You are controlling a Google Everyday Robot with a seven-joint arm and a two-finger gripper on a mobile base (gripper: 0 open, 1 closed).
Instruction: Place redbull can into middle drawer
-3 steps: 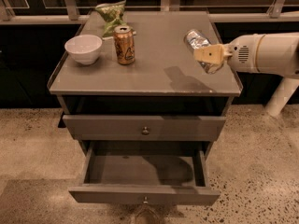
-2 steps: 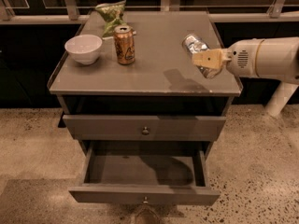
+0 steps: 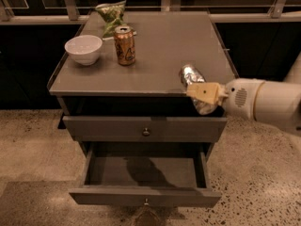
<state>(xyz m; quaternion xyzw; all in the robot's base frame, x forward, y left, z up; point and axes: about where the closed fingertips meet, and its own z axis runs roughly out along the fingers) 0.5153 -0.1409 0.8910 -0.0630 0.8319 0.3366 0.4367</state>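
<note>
The redbull can (image 3: pixel 189 74), slim and silvery, is held tilted in my gripper (image 3: pixel 205 92), which is shut on it. Its shiny top end shows above the tan fingers (image 3: pixel 207 91) and its lower end below them. The gripper holds the can at the front right edge of the tabletop (image 3: pixel 169 46), above the drawers. The middle drawer (image 3: pixel 143 172) is pulled out below, with its grey floor bare and a small knob on its front panel. The white arm comes in from the right.
A copper-orange can (image 3: pixel 125 45), a white bowl (image 3: pixel 83 49) and a green chip bag (image 3: pixel 111 14) stand on the left and back of the tabletop. The upper drawer (image 3: pixel 146 128) with its knob is nearly shut. A railing runs behind. Speckled floor surrounds the cabinet.
My gripper has carried the can from above the right side of the tabletop forward and down to its front edge, over the drawers.
</note>
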